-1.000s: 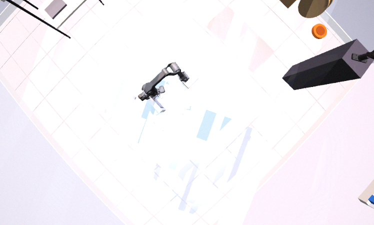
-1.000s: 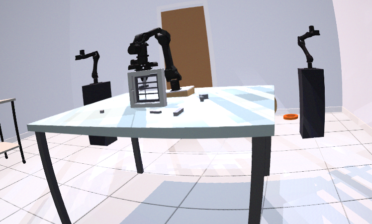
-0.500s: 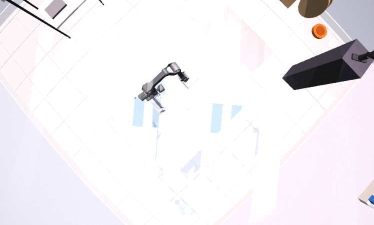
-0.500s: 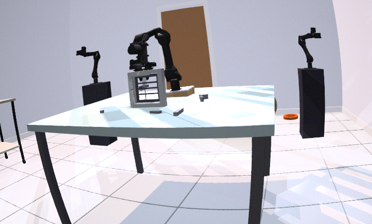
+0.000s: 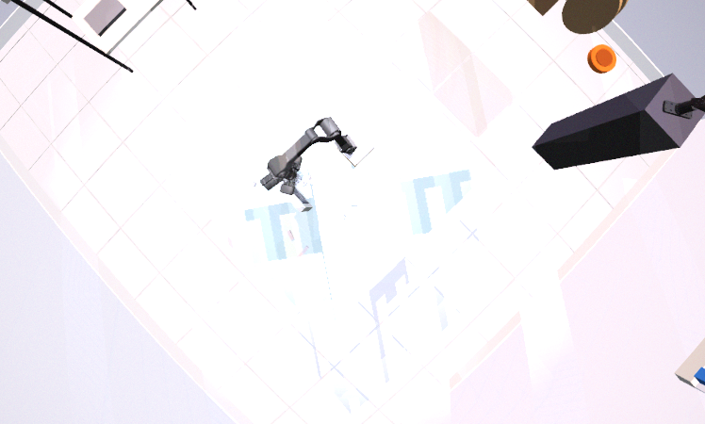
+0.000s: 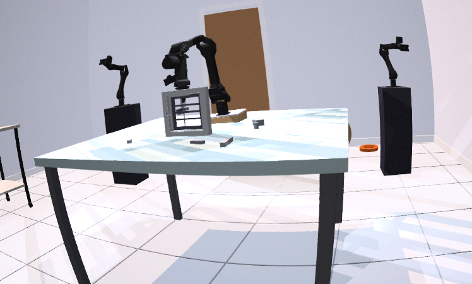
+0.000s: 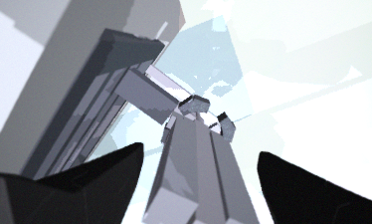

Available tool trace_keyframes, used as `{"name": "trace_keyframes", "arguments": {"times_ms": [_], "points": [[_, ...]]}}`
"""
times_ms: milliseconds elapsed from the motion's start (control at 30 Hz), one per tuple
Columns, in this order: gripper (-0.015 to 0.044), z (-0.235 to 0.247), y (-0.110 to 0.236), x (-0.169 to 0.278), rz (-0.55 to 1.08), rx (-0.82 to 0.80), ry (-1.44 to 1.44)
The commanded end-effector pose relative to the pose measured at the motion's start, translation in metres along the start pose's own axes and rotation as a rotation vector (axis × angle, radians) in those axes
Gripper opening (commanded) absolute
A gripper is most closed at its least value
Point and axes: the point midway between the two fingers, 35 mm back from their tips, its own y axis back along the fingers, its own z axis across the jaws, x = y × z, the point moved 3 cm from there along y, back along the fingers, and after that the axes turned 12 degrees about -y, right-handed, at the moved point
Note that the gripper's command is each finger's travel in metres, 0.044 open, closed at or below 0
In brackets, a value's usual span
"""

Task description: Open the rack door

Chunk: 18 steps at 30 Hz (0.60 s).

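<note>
My gripper [image 7: 200, 155] [image 6: 183, 100] is open, pointing down behind the grey rack frame [image 6: 205, 113] [image 7: 45, 101]. The door's upright grey handle [image 7: 188, 150] stands between the two black fingers, with a visible gap on either side. A dark arm [image 7: 149, 97] joins the handle to the dark-edged barred panel at upper left in the wrist view. Two curved grey pieces sit near the handle's far end. In the exterior view, bars show through the frame's opening. The fingers are small there and partly hidden. The door's exact angle and the handle's turn cannot be told.
The rack stands on the table [image 6: 194, 166]. Small blocks lie on it: a tiny one [image 6: 129, 141] at left, two [image 6: 197, 141] [image 6: 226, 141] in front, and a dark piece [image 6: 258, 123] at right. The arm's wooden base [image 6: 226, 118] is behind the frame.
</note>
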Motion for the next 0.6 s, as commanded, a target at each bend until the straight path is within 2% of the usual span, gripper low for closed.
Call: {"name": "trace_keyframes", "arguments": {"times_ms": [0, 567], "points": [[0.028, 0.0006, 0.0, 0.0002, 0.002, -0.004, 0.18], [0.028, 0.0006, 0.0, 0.0002, 0.0, -0.004, 1.022]]}}
